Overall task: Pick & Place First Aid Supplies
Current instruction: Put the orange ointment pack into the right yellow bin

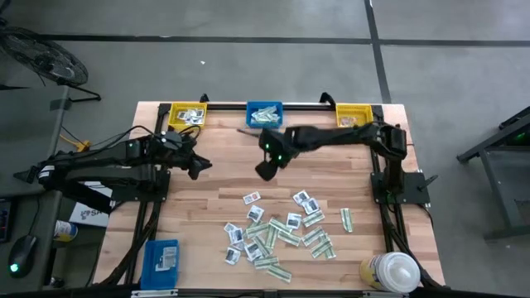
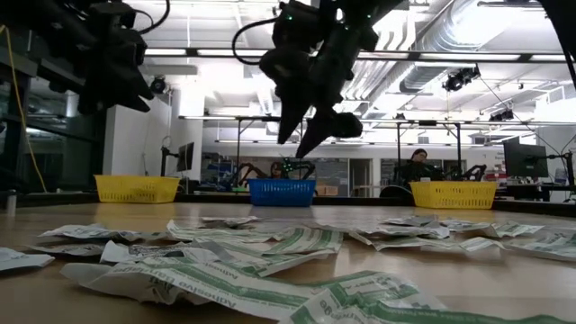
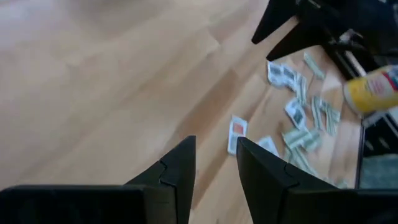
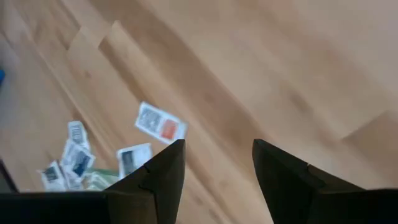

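A wooden table (image 1: 207, 178) carried three bins along its far edge: a blue bin (image 1: 265, 113) in the middle, a yellow bin (image 1: 186, 113) left of it, another yellow bin (image 1: 354, 115) right. A white-capped yellow bottle (image 1: 389, 271) stood at the table's near right corner, a flat blue box (image 1: 161, 258) at its near left.

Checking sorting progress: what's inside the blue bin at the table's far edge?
The blue bin holds several pale packets. Anything beneath that top layer is hidden, so the count is unclear.

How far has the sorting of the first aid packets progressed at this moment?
Done: some packets lie in the left yellow bin and the blue bin. In hand: nothing; the right gripper and left gripper are open and empty. Left: the packets scattered on the table.
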